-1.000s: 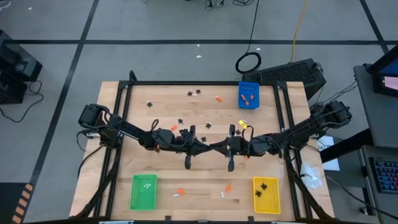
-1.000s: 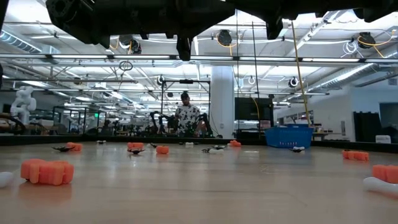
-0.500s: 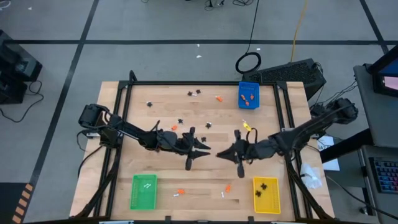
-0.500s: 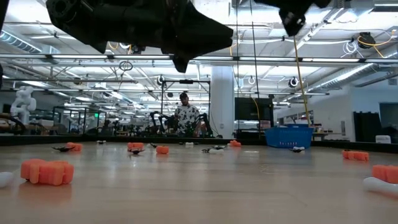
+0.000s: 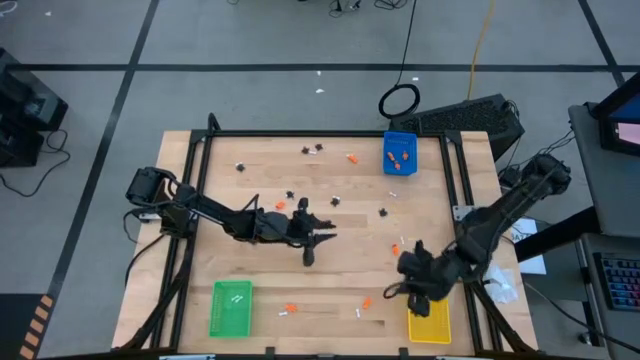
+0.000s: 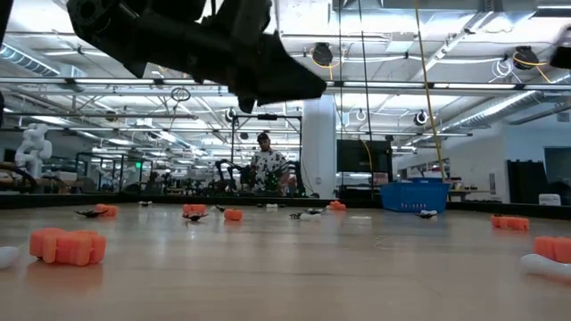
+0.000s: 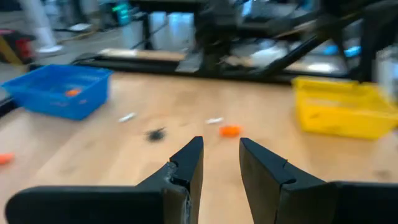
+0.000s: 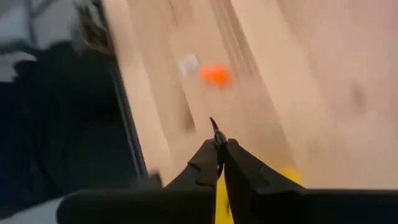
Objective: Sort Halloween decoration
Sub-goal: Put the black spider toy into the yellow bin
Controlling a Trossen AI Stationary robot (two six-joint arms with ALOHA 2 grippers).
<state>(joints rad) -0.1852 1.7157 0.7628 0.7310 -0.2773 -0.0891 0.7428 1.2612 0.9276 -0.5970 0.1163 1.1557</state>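
Tiny Halloween decoration pieces lie scattered over the wooden table (image 5: 330,170): orange lumps (image 6: 67,245), black spider shapes (image 7: 155,134) and white sticks (image 5: 283,311). My left gripper (image 5: 325,237) hovers open above the table's middle, with nothing between its fingers (image 7: 221,158). My right gripper (image 5: 400,290) is near the table's near right, beside the yellow tray (image 5: 428,318). It is shut on a small black trinket (image 8: 214,126). My right gripper pinches the black trinket between its two fingertips. Only a thin black sliver (image 8: 213,123) sticks out beyond them, and the fingers hide the rest. The fingers slant downward toward the table. The trinket is clear of the wood.
A blue tray (image 5: 399,153) with orange lumps stands at the far right. A green tray (image 5: 231,307) with white sticks is at the near left. The yellow tray holds black shapes. An orange lump (image 8: 214,74) and a white piece (image 8: 188,62) lie ahead of my right gripper.
The two grippers were tip to tip over the table's middle. My left gripper has opened and tipped down a little. My right gripper, still shut, has drawn away toward the near right edge and the yellow tray, rolling and tipping downward.
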